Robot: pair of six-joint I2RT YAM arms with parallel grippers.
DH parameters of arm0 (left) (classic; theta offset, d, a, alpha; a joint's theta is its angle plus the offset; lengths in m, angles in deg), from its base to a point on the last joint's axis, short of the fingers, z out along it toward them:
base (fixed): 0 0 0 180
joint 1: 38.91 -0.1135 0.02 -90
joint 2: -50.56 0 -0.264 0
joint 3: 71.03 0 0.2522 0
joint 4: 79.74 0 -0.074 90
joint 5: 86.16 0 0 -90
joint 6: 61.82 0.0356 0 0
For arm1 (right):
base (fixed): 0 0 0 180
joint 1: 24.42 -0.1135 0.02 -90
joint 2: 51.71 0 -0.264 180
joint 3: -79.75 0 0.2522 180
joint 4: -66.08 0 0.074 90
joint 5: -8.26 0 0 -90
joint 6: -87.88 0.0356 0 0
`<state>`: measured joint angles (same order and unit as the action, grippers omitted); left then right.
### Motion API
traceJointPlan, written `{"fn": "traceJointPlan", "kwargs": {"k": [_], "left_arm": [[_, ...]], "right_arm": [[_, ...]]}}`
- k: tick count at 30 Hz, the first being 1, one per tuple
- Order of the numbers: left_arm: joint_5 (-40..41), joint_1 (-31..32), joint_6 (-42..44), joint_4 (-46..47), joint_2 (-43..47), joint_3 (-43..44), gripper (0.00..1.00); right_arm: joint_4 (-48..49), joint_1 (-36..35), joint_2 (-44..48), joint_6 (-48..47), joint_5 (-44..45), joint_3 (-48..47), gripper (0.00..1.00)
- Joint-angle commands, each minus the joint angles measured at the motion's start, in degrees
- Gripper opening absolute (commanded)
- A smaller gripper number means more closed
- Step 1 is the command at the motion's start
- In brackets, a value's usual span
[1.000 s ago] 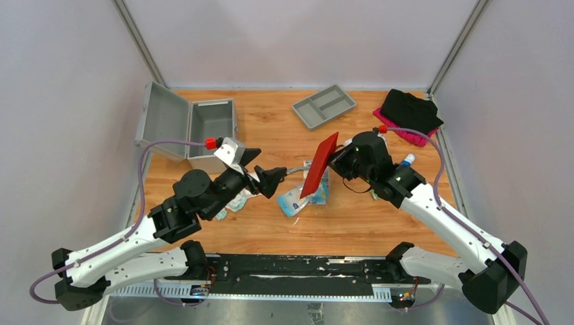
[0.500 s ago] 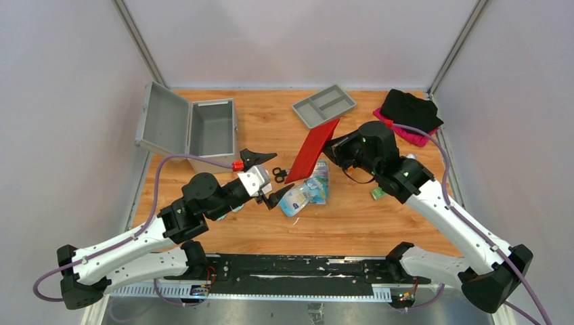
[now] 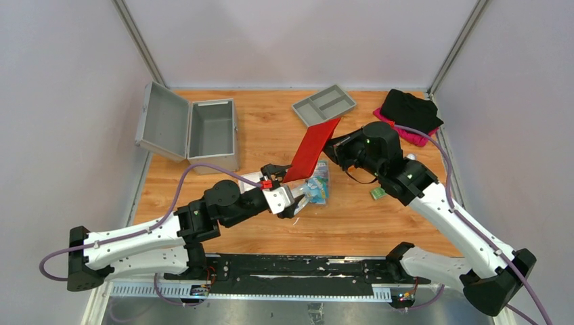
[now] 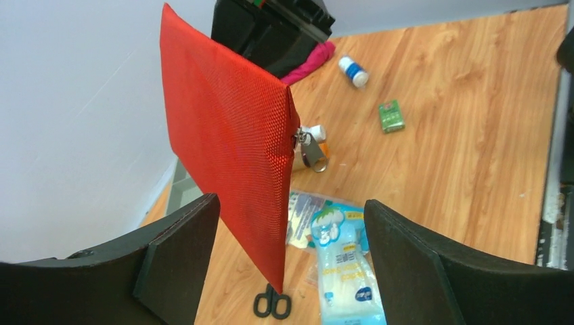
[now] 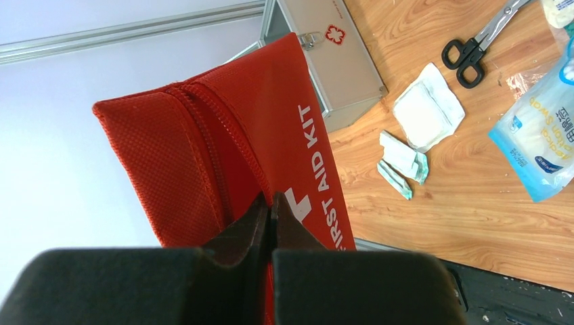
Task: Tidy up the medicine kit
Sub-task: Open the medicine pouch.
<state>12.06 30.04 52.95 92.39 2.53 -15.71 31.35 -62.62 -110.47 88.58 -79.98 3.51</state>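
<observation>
The pouch point(image 5: 223, 149) is showing red weave with white lettering. The far-left medicine kit point(image 3: 162, 122) is looking silver-grey, bearing a red cross. The table point(image 3: 260, 128) is showing orange wood grain, the scissors point(image 5: 479, 42) black handles.

- Wood table point(image 3: 267, 128) w/ open metal case point(image 3: 211, 132) far left
- Grey tray point(image 3: 323, 105) at back, black cloth point(image 3: 408, 108) far right
- Mid: scissors point(image 5: 482, 35), gauze point(image 5: 428, 108), blue packet point(image 4: 344, 267), sm. green box point(image 3: 376, 193)
</observation>
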Motion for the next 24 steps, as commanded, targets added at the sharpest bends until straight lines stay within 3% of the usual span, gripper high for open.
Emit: {"fn": "traceJointPlan", "kwargs": {"k": [1, 8, 24], "left_arm": [[6.28, 1.44, 2.6, 2.77, -1.21, 1.51, 0.82], [9.7, 1.67, 3.79, 4.17, -2.49, 2.32, 0.69], [7.64, 1.63, 2.92, 5.99, -4.27, 4.23, 0.59]], "right_arm": [[0.67, 0.48, 1.2, 1.18, 0.26, 0.32, 0.0], [1.52, 0.49, 1.2, 1.3, -0.33, 1.0, 0.0], [2.65, 0.5, 1.24, 1.42, 0.36, 2.71, 0.0]]}}
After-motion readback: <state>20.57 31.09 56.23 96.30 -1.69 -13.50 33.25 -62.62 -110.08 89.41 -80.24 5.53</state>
